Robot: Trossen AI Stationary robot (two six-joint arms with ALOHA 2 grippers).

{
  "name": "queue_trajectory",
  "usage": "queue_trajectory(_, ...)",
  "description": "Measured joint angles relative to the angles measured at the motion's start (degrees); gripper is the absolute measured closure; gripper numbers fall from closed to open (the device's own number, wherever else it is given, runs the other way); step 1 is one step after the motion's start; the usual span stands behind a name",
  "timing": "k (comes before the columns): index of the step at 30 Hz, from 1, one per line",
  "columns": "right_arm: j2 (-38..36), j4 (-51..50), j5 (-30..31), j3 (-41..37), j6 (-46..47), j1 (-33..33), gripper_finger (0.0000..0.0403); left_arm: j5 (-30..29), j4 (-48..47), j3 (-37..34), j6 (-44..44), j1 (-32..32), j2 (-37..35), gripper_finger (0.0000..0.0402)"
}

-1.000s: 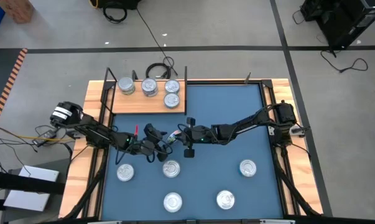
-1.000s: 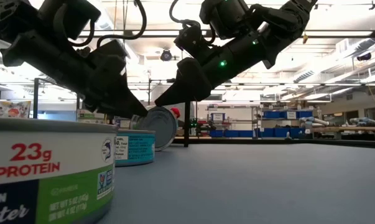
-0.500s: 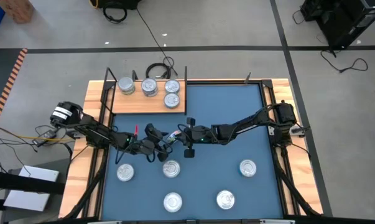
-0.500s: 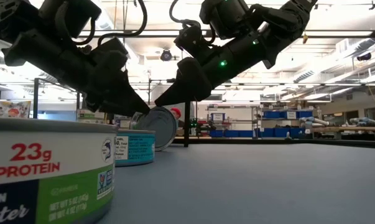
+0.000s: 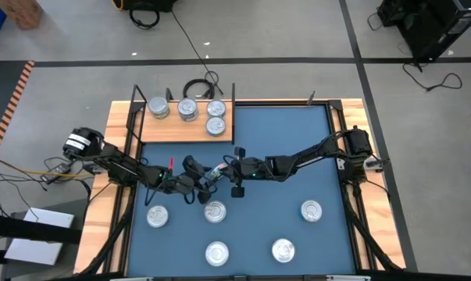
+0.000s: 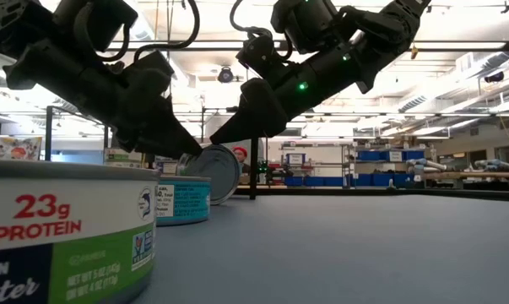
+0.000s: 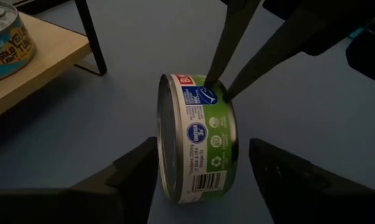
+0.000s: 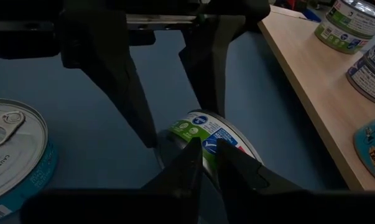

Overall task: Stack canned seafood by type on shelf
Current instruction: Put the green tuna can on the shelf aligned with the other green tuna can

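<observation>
One tin (image 7: 196, 140) with a green label stands on its edge on the blue mat (image 5: 297, 148), near its middle. My left gripper (image 7: 203, 148) is open, one finger by the tin's lid face and one by its base. My right gripper (image 8: 204, 148) comes from the table's right with shut fingers on the tin's upper wall. In the high view both grippers meet at the tin (image 5: 212, 176). The wooden shelf (image 5: 173, 129) at the far left carries several tins, all standing flat. My left gripper's fingers (image 7: 134, 174) stand on either side of the upright tin, slanting down from the table's left; whether they touch it I cannot tell. My right gripper's shut fingertips (image 7: 219, 84) press on the topmost part of the tin's wall (image 7: 206, 96), slanting down from the right. The tin rests on its rim on the mat.
Several more tins lie flat on the mat toward the near edge, among them one (image 5: 215, 211) just near of the grippers and others (image 5: 157, 215) (image 5: 311, 209). A black upright (image 7: 91, 37) of the shelf stands close by. Bare mat stretches toward the far right.
</observation>
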Motion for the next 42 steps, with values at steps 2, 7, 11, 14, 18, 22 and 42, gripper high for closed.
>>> queue_trajectory(2,0.0,0.0,0.0,0.0,0.0,0.0,0.0344,0.4,0.0,0.0,0.7,0.0,0.0,0.0153)
queue_trajectory(7,0.0,0.1,0.0,0.0,0.0,0.0,0.0344,0.8,-0.4,0.6,1.4,0.5,0.0,0.0154)
queue_trajectory(11,0.0,0.2,0.0,0.0,0.0,0.0,0.0344,0.8,-0.5,1.9,1.9,1.3,0.0,0.0154)
queue_trajectory(14,0.0,0.2,0.0,0.0,0.0,0.0,0.0344,0.8,-0.7,2.2,2.9,1.7,0.0,0.0154)
queue_trajectory(18,0.0,0.2,0.0,0.0,0.0,0.0,0.0344,0.8,-2.2,2.3,2.8,1.9,0.0,0.0154)
queue_trajectory(22,0.0,0.2,0.0,0.0,0.0,0.0,0.0344,0.8,-4.9,2.3,1.5,1.9,0.0,0.0154)
queue_trajectory(42,0.1,0.5,0.3,0.0,-0.1,0.0,0.0344,-0.8,-4.5,2.3,2.8,1.9,3.3,0.0234)
